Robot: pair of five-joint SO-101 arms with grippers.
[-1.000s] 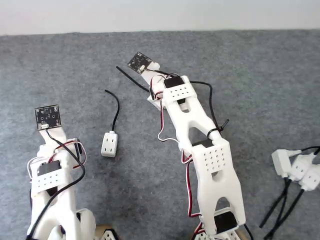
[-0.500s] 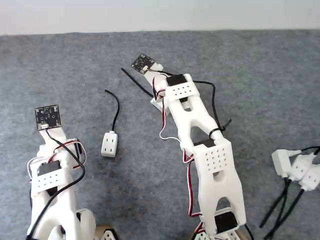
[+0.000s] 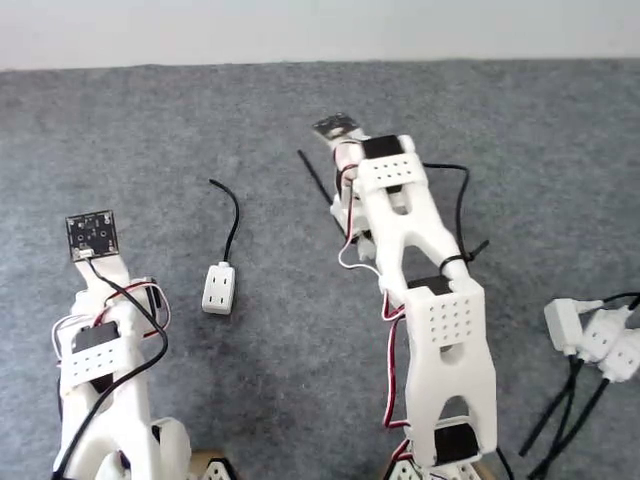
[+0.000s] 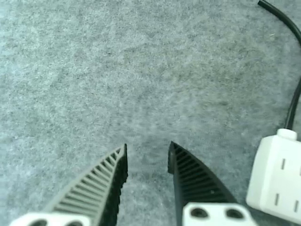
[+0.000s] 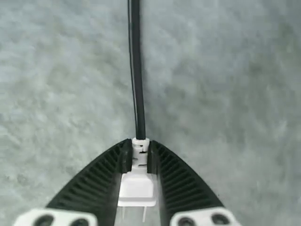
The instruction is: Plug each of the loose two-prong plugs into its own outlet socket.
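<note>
1. I see the right gripper clamped on a white plug. Its black cord runs straight out over the mat.
2. Left gripper: ribbed black fingers a narrow gap apart, holding nothing, near the outlet.
3. The outlet lies flat between the two arms, slot pairs up, with bare mat on every side of it.
4. White outlet blocks with black cords bunch at the high view's right edge, well apart from the outlet.
5. Mat: grey, fuzzy felt. Its far edge meets a pale strip.
6. The outlet is a smooth white block with rounded corners and a thin, curling black lead.
</note>
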